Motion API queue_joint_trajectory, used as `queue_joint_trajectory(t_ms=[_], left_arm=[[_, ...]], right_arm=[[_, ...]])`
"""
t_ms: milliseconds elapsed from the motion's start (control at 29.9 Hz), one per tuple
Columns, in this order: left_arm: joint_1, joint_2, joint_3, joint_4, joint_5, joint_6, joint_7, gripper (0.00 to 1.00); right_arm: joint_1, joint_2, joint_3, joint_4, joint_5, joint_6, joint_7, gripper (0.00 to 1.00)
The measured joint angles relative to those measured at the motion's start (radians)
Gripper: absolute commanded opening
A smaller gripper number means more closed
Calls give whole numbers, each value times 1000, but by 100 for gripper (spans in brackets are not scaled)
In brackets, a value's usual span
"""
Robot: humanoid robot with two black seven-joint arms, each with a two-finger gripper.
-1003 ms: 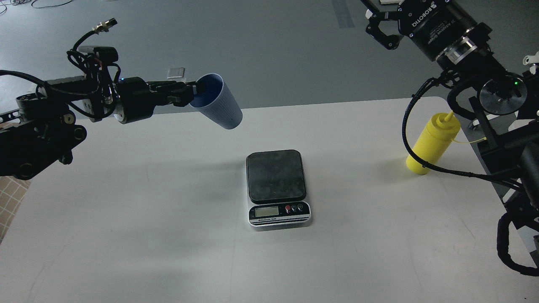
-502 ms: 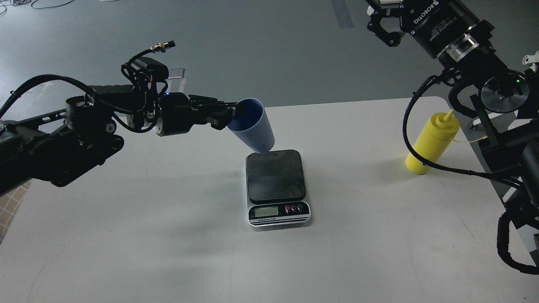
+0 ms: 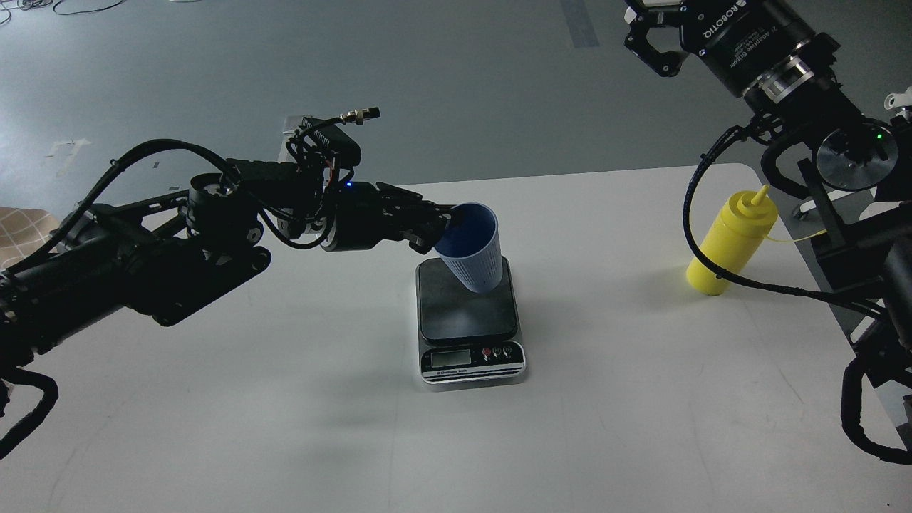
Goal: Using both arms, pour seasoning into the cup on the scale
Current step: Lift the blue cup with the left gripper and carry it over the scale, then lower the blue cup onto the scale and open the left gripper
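My left gripper (image 3: 443, 222) is shut on the rim of the pale blue ribbed cup (image 3: 472, 249) and holds it tilted, mouth up and to the left, just above the back of the scale (image 3: 469, 317). The scale has a dark square platform and a silver front with a display, and stands mid-table. The yellow seasoning bottle (image 3: 732, 242) stands leaning at the right side of the table, its pointed nozzle cap on top. My right gripper (image 3: 645, 28) is high at the top right, far above the bottle, its fingers partly cut off by the frame edge.
The white table (image 3: 285, 399) spreads around the scale. My right arm's cables and joints (image 3: 841, 178) hang beside and in front of the bottle at the table's right edge. Grey floor lies beyond the table's far edge.
My left arm has carried the cup to the right and down, from high at the left to just over the scale's platform. The right gripper has barely moved.
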Motion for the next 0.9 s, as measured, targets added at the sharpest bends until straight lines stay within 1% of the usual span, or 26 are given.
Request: queue_joint_trajectory(t_ms=[268, 903], left_arm=[[-3, -39, 13, 59, 83, -1, 8, 0], [2, -50, 19, 64, 90, -2, 28, 0]], right_arm=[[0, 0, 4, 0, 1, 0, 0, 100], [-2, 2, 5, 0, 0, 0, 0, 100]])
